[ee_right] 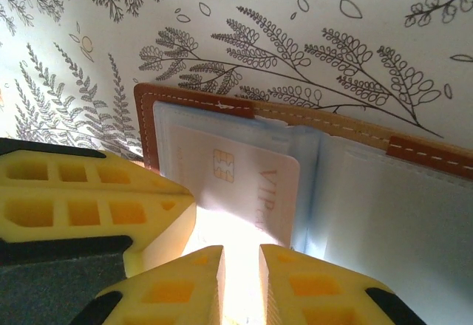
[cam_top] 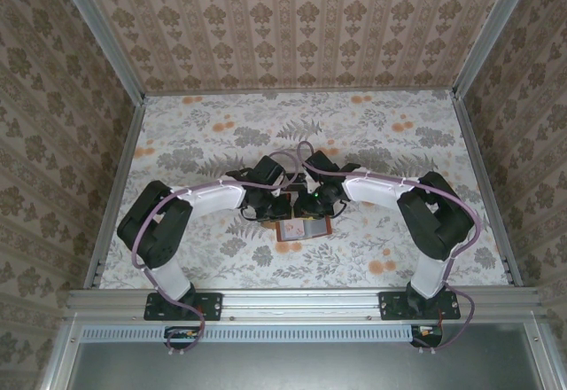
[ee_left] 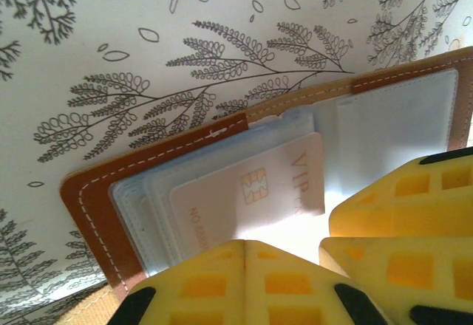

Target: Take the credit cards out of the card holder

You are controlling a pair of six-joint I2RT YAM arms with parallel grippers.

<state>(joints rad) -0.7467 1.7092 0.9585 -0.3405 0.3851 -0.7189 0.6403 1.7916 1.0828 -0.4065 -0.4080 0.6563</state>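
Right gripper (ee_right: 242, 257) sits nearly closed at the pale chip-bearing plastic credit card (ee_right: 244, 185) protruding from the open reddish-brown leather card holder (ee_right: 185, 100) centre-front on the floral table (cam_top: 399, 133), hold unconfirmed; extraction step, next needs firm pinch, straight pull.

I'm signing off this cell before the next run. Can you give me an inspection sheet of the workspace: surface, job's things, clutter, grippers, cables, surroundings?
Surface: table under a floral-print cover, lying flat.
Job's things: card holder lies open, brown leather edge and pale sleeves facing up. One credit card with a chip and "VIP" lettering sticks partway out of a sleeve.
Clutter: nothing seen.
Grippers: left gripper has its fingers shut at the card's end. Right gripper has its fingers a narrow gap apart beside the card. Glare hides any contact.
Cables: lilac cables run along both arms.
Surroundings: patterned walls on three sides, metal rail at the near edge.
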